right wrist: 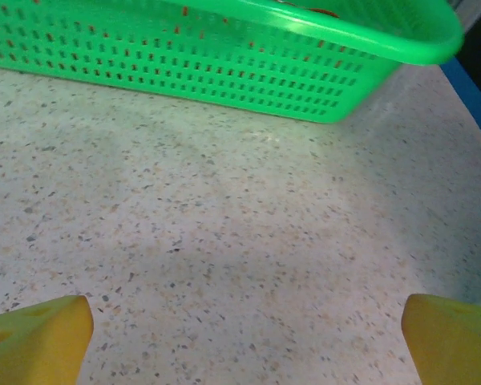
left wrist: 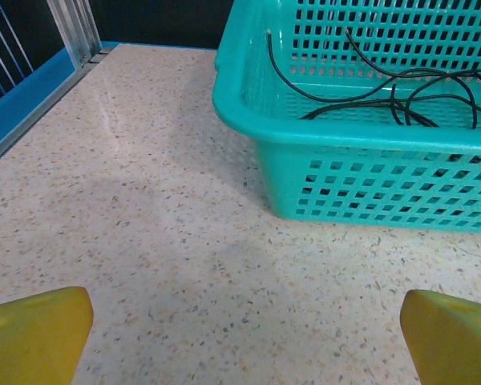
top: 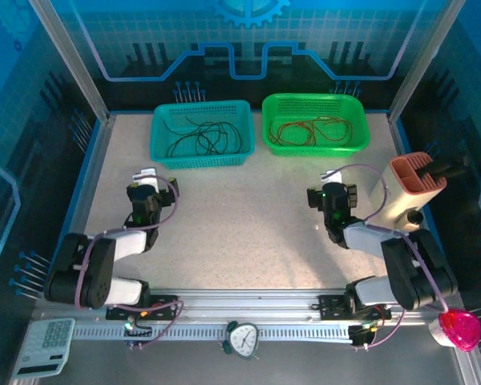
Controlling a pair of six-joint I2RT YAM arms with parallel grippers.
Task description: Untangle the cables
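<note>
Baskets stand side by side in the upper middle of the top view. A teal perforated plastic basket (top: 202,163) on the left holds thin black cables (top: 204,136) in loose loops, and a green perforated plastic basket (top: 317,150) on the right holds thin red cables (top: 313,128). Both rest on the speckled beige desk (top: 240,233). The left pincer (top: 148,175) sits at centre left and the right pincer (top: 330,183) at centre right, each below its basket and apart from it.

In the left wrist view, the left pincer (left wrist: 240,345) is spread wide and holds nothing, its yellow fingertips (left wrist: 32,329) in the bottom corners over bare desk. The teal basket (left wrist: 369,192) occupies the upper right. The black cables (left wrist: 385,88) curl over its floor, and one end climbs the wall at the left.

In the right wrist view, the right pincer (right wrist: 240,345) is likewise wide and empty, its yellow fingertips (right wrist: 453,337) in the lower corners. The green basket (right wrist: 224,68) runs along the top edge, with flecks of red showing through its holes.
</note>
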